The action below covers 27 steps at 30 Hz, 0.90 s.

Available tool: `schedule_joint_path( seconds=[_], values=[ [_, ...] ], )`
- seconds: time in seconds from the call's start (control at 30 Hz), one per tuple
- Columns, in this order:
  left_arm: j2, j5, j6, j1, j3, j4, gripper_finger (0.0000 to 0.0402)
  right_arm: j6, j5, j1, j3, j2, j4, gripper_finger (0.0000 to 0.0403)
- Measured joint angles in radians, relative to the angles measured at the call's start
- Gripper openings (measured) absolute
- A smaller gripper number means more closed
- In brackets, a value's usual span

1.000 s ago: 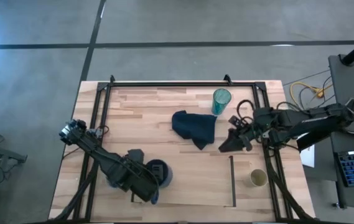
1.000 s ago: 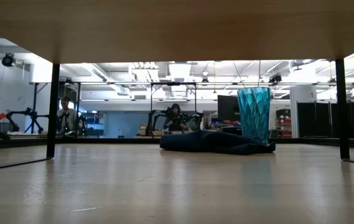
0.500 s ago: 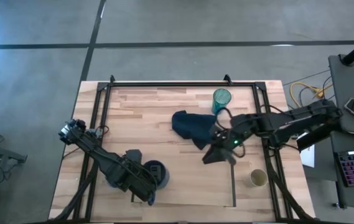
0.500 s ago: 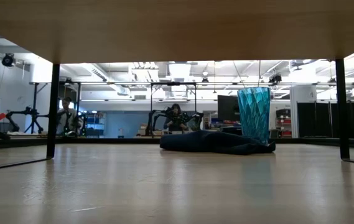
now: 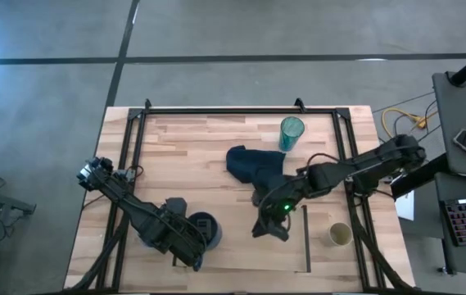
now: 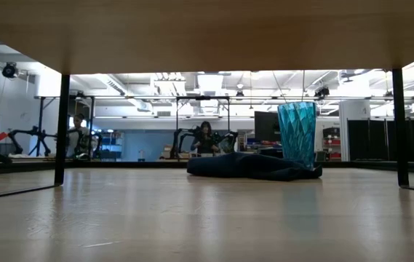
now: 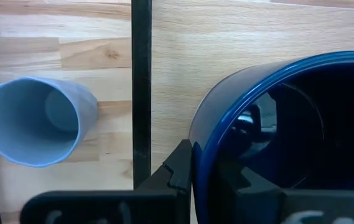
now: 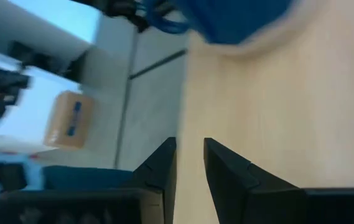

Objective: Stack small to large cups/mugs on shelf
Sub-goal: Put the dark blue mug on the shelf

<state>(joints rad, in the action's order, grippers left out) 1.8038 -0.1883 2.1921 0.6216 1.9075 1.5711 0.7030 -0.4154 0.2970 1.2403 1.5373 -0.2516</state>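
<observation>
The dark blue glazed handled mug (image 5: 206,228) sits near the desk's (image 5: 183,147) front edge toward the left corner, with the left claw (image 5: 197,260) clamped on its rim and the small grey-blue cup (image 7: 35,122) tipped over just beside it. The right claw (image 5: 261,229) hovers mid-desk, nearly closed and empty. I'd lift the mug straight up and keep it clear of that tipped cup and the dark rail (image 7: 141,87).
</observation>
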Motion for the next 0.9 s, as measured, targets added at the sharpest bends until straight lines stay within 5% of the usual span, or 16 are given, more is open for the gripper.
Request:
schedule_joint_path(
  seconds=[0.37,0.67,0.9],
  values=[
    [0.000,-0.002,-0.011,0.000,-0.001,0.000,0.0006,-0.025,-0.081,0.014,0.206,0.194,0.021,0.0074],
    [-0.001,-0.007,-0.026,0.001,-0.001,-0.001,0.0011,-0.031,-0.099,0.015,0.227,0.245,0.020,0.0074],
    [-0.003,-0.020,-0.026,0.000,-0.001,-0.001,0.0055,-0.050,-0.107,0.014,0.227,0.246,0.021,0.0075]
  ],
)
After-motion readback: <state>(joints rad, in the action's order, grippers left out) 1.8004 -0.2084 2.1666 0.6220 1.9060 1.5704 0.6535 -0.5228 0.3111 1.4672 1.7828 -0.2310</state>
